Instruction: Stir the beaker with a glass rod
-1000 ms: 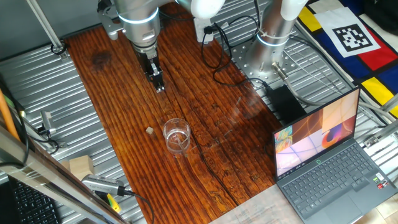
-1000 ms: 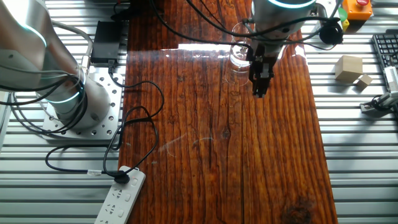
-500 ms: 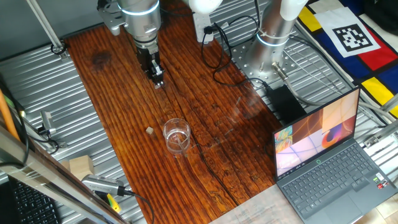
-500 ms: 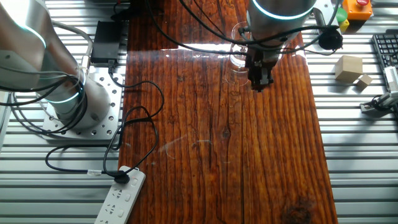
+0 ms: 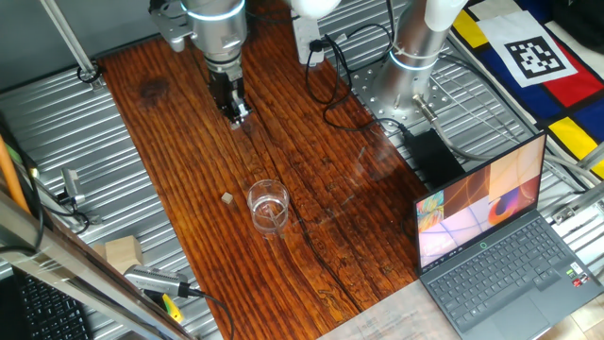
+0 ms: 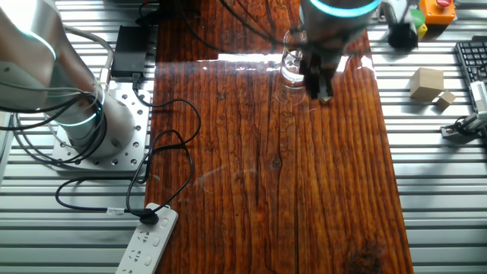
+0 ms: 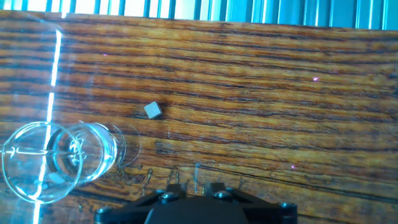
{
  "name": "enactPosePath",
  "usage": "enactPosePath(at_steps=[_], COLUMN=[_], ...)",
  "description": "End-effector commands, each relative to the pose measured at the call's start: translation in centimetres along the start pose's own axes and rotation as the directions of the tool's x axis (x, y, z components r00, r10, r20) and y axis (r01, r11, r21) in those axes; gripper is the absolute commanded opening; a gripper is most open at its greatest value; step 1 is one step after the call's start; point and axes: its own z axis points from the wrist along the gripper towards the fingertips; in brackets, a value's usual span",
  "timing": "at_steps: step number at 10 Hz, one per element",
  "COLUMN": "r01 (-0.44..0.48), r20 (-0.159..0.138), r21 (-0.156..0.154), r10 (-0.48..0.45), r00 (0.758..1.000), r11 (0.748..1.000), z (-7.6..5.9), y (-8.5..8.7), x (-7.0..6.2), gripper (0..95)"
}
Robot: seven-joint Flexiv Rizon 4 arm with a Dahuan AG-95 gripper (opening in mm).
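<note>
The small clear glass beaker (image 5: pixel 268 208) stands upright on the dark striped wooden bench (image 5: pixel 311 189), a tiny tan cube (image 5: pixel 227 197) just beside it. The black fingers (image 5: pixel 238 115) hang well apart from the beaker; they are nearly closed.

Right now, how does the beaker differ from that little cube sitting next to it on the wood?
The beaker is clear glass; the small cube is opaque tan. The beaker is round and hollow with an open rim, while the cube is a solid block with flat faces. The beaker is far larger than the cube. Both rest on the wooden tabletop, apart from each other and away from the gripper.
</note>
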Motion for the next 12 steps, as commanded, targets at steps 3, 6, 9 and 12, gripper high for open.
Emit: enactPosePath(at_steps=[3,6,9,12], r01=[0.023,0.041,0.034,0.052], r20=[0.027,0.038,0.030,0.047], r21=[0.003,0.015,0.027,0.022], r10=[-0.024,-0.042,-0.035,-0.053], r00=[0.999,0.998,0.999,0.997], r11=[1.000,0.999,0.999,0.998], z=[0.41,0.41,0.41,0.41], y=[0.99,0.85,0.85,0.85], x=[-1.36,-1.06,-1.05,-1.05], gripper=[0.0,0.0,0.0,0.0])
